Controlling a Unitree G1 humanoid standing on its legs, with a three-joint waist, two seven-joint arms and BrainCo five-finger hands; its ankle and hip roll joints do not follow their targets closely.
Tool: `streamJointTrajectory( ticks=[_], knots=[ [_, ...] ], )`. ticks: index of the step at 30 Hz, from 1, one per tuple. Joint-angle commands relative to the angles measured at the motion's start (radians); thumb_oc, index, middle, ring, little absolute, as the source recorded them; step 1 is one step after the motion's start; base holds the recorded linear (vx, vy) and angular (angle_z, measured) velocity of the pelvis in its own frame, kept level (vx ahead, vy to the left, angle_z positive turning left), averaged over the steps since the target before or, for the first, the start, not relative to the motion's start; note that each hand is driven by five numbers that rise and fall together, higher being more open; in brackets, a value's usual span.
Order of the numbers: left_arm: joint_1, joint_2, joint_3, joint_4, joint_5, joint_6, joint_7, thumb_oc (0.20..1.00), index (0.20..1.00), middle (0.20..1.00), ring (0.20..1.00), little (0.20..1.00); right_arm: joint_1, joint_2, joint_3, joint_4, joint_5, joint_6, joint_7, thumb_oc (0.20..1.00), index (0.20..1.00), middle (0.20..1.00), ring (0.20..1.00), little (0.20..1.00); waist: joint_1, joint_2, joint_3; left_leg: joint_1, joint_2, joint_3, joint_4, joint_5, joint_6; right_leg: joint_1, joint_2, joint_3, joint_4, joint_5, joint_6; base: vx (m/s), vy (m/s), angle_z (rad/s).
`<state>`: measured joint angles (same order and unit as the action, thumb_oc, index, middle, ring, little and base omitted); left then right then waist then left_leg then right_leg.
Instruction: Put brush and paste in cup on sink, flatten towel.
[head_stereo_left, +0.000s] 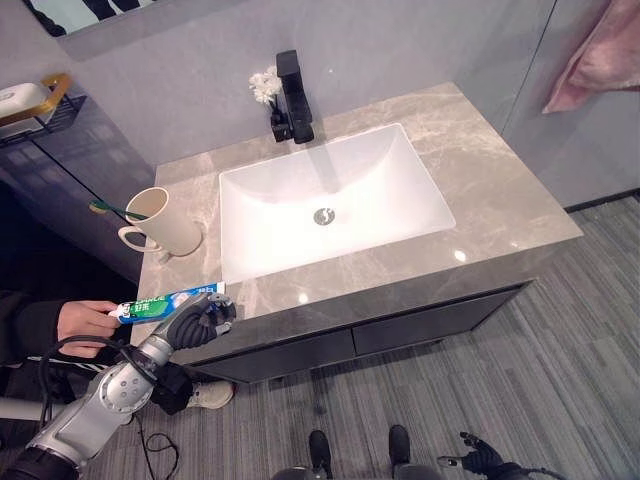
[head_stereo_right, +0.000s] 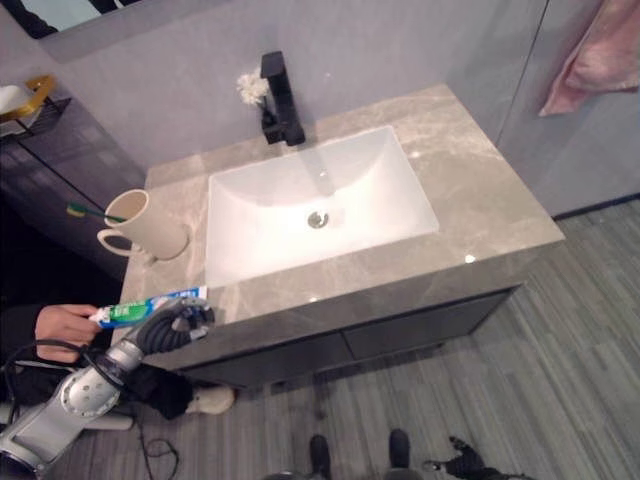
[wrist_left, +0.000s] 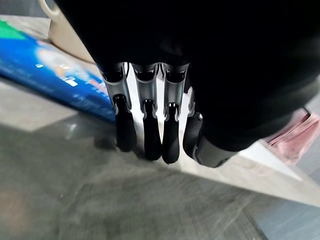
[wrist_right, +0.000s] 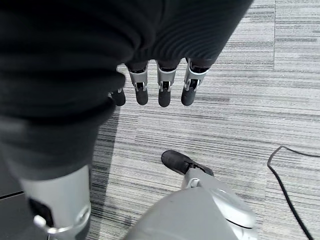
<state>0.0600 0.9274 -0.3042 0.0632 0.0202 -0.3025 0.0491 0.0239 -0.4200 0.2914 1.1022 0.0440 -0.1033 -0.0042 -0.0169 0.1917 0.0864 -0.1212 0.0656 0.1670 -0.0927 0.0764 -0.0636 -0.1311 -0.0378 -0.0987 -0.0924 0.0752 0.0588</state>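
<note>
1. At the front left corner of the vanity top, the action is being set up: the toothpaste tube is held out level by a person's hand, its long axis running left to right along the counter edge.
2. The cup is seen standing upright just behind that corner, left of the basin, with the toothbrush already poking out of its mouth.
3. The left hand is placed right at the tube's inner end, fingers curled and closing around it; it is clearly the nearer hand.
4. The right hand is hung low over the floor, fingers loose, empty.
5. The pink towel is seen hanging far right.
</note>
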Motion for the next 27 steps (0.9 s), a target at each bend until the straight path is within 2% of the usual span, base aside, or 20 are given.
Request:
streamJointTrajectory(
  ticks=[1, 12, 19, 27],
  knots=[
    [-0.034, -0.014, -0.010, 0.042, 0.027, 0.001, -0.005, 0.200, 0.200, 0.200, 0.200, 0.200, -0.029, -0.005, 0.011, -0.033, 0.015, -0.004, -0.026, 1.000, 1.000, 1.000, 1.000, 1.000, -0.028, -0.063, 0.013, -0.021, 0.016, -0.028, 0.005, 0.015, -0.053, 0.010, -0.133, 0.064, 0.005, 0.033, 0.129, -0.03, 0.010, -0.15],
    [-0.071, -0.026, -0.058, 0.040, 0.061, -0.002, -0.004, 0.200, 0.200, 0.200, 0.200, 0.200, -0.046, 0.003, 0.010, -0.009, 0.020, -0.009, -0.047, 1.000, 1.000, 1.000, 1.000, 1.000, -0.027, -0.070, 0.005, -0.037, 0.031, -0.010, 0.005, 0.018, -0.058, -0.021, -0.131, 0.087, 0.005, 0.041, 0.131, 0.00, -0.007, -0.09],
    [-0.086, -0.047, -0.089, -0.077, -0.018, -0.013, -0.038, 0.200, 0.200, 0.200, 0.200, 0.200, -0.032, 0.027, 0.022, 0.039, 0.014, -0.002, -0.043, 1.000, 1.000, 1.000, 1.000, 1.000, -0.033, -0.079, -0.021, -0.013, 0.032, -0.021, 0.005, 0.009, -0.060, 0.014, -0.130, 0.073, 0.005, 0.027, 0.131, 0.02, -0.014, 0.03],
    [-0.107, -0.066, -0.119, -0.127, -0.043, -0.009, -0.053, 0.200, 0.200, 0.200, 0.200, 0.200, -0.043, 0.053, 0.043, 0.061, 0.007, 0.005, -0.043, 1.000, 1.000, 1.000, 1.000, 1.000, -0.027, -0.093, -0.044, 0.007, 0.037, -0.028, 0.005, 0.006, -0.060, 0.038, -0.127, 0.065, 0.005, 0.022, 0.130, 0.00, -0.002, 0.00]
  ],
)
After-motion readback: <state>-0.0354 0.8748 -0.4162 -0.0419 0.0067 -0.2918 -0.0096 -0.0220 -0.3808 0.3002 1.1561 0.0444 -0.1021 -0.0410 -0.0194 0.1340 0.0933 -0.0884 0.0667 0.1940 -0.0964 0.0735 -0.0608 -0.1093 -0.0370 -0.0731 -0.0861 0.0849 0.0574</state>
